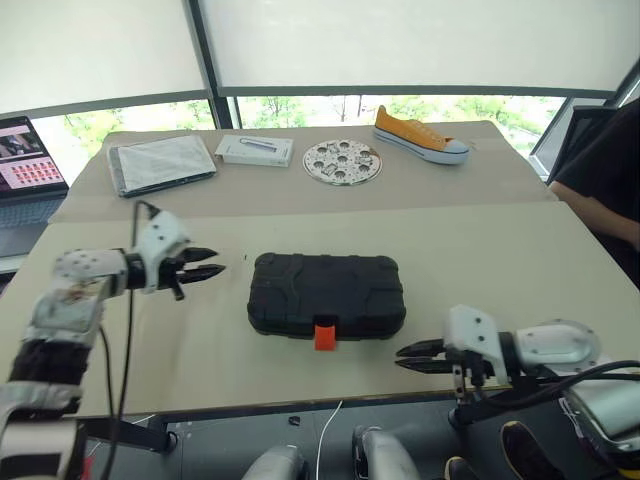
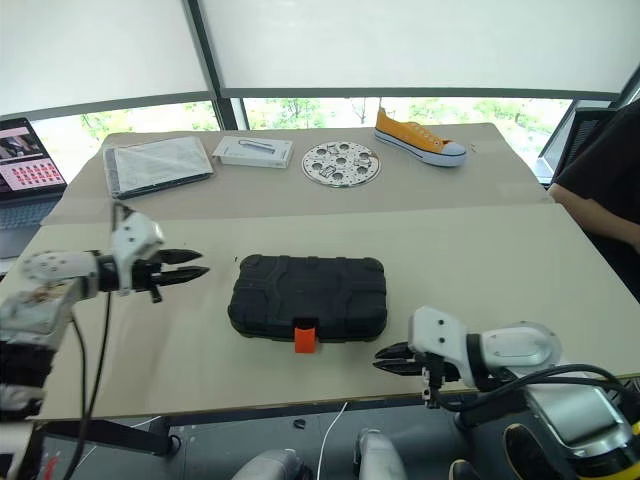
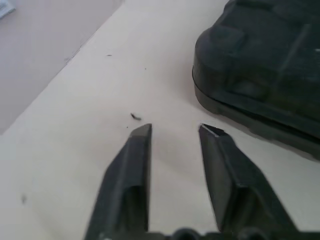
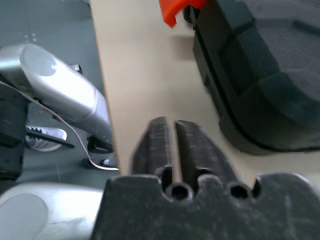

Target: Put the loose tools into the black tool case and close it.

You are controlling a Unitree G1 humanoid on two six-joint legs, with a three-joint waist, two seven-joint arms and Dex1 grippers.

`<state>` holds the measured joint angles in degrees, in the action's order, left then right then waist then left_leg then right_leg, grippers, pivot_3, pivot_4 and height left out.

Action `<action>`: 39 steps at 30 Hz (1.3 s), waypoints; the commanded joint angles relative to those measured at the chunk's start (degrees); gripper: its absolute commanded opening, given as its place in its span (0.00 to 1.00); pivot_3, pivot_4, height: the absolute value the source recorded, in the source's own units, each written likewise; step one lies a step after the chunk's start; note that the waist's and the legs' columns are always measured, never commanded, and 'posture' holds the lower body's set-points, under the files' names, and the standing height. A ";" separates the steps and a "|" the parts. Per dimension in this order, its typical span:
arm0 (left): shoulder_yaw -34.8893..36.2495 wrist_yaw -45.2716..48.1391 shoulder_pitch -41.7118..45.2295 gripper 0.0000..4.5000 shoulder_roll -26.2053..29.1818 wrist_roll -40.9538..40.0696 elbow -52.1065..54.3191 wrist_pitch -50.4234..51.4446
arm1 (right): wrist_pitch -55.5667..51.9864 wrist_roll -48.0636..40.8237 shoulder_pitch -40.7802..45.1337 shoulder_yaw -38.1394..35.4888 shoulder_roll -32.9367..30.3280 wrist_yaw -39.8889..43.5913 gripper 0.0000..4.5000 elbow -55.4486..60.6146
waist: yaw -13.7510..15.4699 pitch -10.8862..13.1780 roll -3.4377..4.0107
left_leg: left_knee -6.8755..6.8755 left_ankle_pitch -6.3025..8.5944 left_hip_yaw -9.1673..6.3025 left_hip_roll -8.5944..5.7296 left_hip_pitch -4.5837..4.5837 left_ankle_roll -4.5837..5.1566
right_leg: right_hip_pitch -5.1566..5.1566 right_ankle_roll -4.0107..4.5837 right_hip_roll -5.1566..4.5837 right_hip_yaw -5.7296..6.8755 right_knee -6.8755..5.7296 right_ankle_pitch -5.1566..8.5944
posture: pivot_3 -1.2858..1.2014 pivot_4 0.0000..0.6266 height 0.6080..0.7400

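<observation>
Black tool case [image 1: 326,294] lying shut and flat on the tan table [image 1: 520,260], between both arms. Left gripper [image 1: 203,270] hovering just beside the case's left end, apart from it, fingers parted by a narrow gap, holding nothing. Right gripper [image 1: 418,357] hanging at the table's near edge, off the case's near right corner, fingers slightly parted, empty. Orange latch [image 1: 325,334] sitting midway along the near side, facing the robot. Long axis of the case running left to right across the table, lid up, hinge side presumably away.

Further back: grey slab [image 1: 160,163], white box [image 1: 255,150], patterned round plate [image 1: 342,162], yellow shoe [image 1: 420,136]; open laptop [image 1: 30,170] far left; a person's dark sleeve [image 1: 600,170] at the right edge.

Risks, as judgement: latch perhaps not fully snapped, so lid could spring up if nudged. Left fingers swinging inward could shove the case sideways. Right gripper so near the table edge could clip it when moving.
</observation>
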<state>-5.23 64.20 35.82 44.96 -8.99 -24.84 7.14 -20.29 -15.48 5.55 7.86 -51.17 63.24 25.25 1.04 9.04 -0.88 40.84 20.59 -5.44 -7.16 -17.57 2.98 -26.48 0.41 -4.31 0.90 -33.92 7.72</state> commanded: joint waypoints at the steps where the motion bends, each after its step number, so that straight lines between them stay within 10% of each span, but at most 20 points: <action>1: -4.35 -0.32 7.57 0.02 -3.23 7.02 -11.46 -11.78 | 2.41 3.31 3.66 3.14 2.03 -0.75 0.00 -2.59 | -0.36 0.00 -0.01 | 0.00 -0.14 0.00 -0.02 -0.16 0.26 | -0.17 0.01 0.00 0.01 -0.04 -0.02 | 0.52 0.24 0.98; 14: -7.19 11.76 9.67 0.02 -5.20 8.44 -15.22 -25.06 | 6.05 13.32 14.14 2.01 5.86 -9.53 0.00 -17.52 | -0.64 -0.01 -0.06 | 0.41 -0.14 0.03 -0.04 -0.84 0.30 | -0.80 0.07 -0.04 0.00 -0.09 -0.10 | 0.52 0.24 0.98; 26: -2.41 19.71 10.30 0.02 -2.39 -8.20 12.95 10.09 | -5.70 -6.28 0.53 -9.32 0.38 -0.41 0.00 1.38 | -0.45 -0.01 -0.04 | 0.86 -0.12 -0.22 -0.06 -1.38 0.34 | -1.06 0.05 -0.05 0.02 -0.16 -0.11 | 0.52 0.24 0.98; 39: -17.61 16.64 3.30 0.02 -8.23 8.69 8.45 -13.02 | -7.54 -4.50 4.98 -1.17 6.45 -6.51 0.00 3.10 | -0.21 -0.08 0.07 | 0.74 -0.11 -0.19 -0.01 -0.59 0.34 | -0.24 0.04 -0.06 -0.13 -0.06 -0.11 | 0.52 0.24 0.98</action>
<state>-19.04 80.26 41.40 35.72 -5.67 -12.63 -3.53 -27.86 -20.31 8.53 6.59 -45.63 57.99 27.57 0.82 8.96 -0.81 41.57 20.50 -5.64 -7.15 -18.06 3.33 -26.61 0.43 -4.36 0.76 -33.97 7.62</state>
